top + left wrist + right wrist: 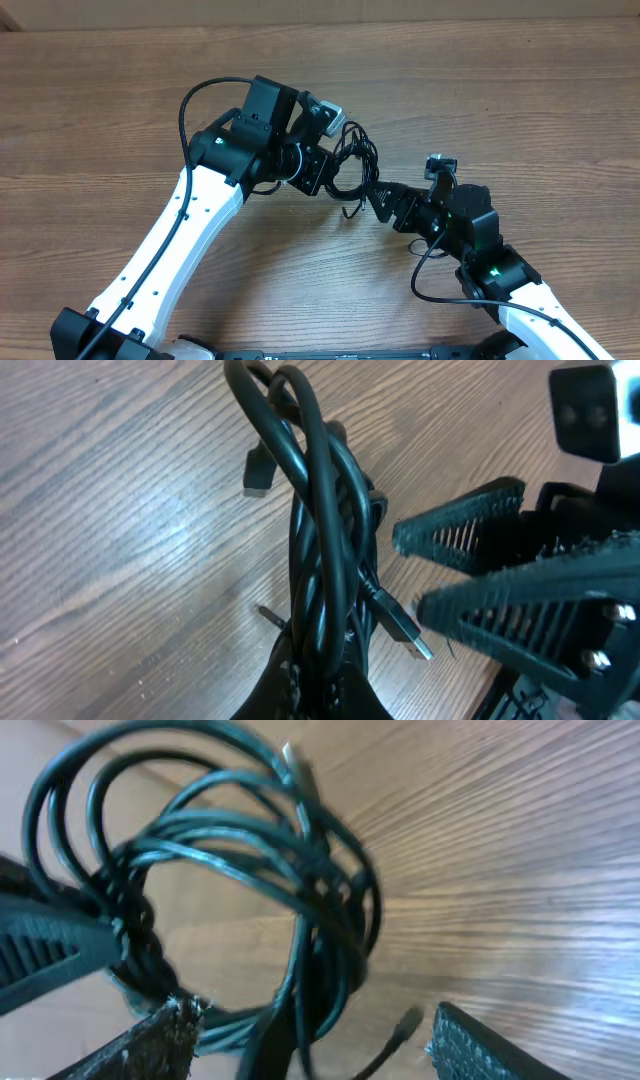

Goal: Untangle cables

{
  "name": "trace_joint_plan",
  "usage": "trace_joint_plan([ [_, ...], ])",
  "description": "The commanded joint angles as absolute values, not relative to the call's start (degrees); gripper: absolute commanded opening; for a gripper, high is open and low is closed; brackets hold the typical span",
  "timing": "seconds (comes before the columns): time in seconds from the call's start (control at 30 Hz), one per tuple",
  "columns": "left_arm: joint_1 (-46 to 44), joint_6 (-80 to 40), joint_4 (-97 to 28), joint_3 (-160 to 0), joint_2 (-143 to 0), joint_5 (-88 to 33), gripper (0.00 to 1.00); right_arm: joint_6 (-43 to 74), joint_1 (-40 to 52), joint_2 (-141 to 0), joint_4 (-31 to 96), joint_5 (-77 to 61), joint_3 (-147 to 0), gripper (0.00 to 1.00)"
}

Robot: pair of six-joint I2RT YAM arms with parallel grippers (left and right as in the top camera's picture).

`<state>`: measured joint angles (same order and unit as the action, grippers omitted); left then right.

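Note:
The cables (352,160) are a coiled bundle of thin black cords, held up off the wooden table at centre. My left gripper (322,175) is shut on the bundle; in the left wrist view the cords (318,530) rise out of its closed jaws (322,685), with a silver plug end (412,640) hanging free. My right gripper (382,200) is open, its fingers on either side of the bundle's lower right part. In the right wrist view the loops (250,870) hang between its spread fingers (310,1040), with a loose plug (405,1020) beside them.
The wooden table (520,110) runs all around. Thicker black wires (195,100) loop over the left arm and another wire (430,275) over the right arm. The two grippers are close together.

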<state>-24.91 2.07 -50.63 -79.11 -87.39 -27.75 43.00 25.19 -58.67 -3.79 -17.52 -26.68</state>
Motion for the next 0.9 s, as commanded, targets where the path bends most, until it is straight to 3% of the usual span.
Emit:
trace_joint_plan([
  [0.0, -24.7, 5.3, -49.1, -79.6, -86.6, -29.6, 0.04, 46.5, 25.0, -58.6, -4.3, -26.9, -27.4, 0.67],
  [0.1, -24.7, 2.2, -47.8, -79.6, -86.6, -29.7, 0.04, 46.4, 25.0, -59.0, -3.0, -28.3, -27.4, 0.61],
  [0.3, -24.7, -1.5, -46.3, -79.6, -86.6, -34.1, 0.04, 44.7, 25.0, -60.4, -2.8, -28.8, -27.4, 0.26],
  [0.47, -24.7, -1.3, -46.6, -79.6, -86.6, -32.5, 0.04, 44.7, 25.0, -60.4, -6.0, -33.5, -27.4, 0.04],
  [0.73, -24.7, 1.6, -49.2, -79.6, -86.6, -32.4, 0.04, 45.3, 25.0, -60.4, -18.2, -41.1, -27.5, 0.04],
  [0.87, -24.8, 4.4, -51.7, -79.6, -86.6, -34.7, 0.04, 45.4, 25.0, -60.5, -19.1, -34.6, -27.5, 0.04],
])
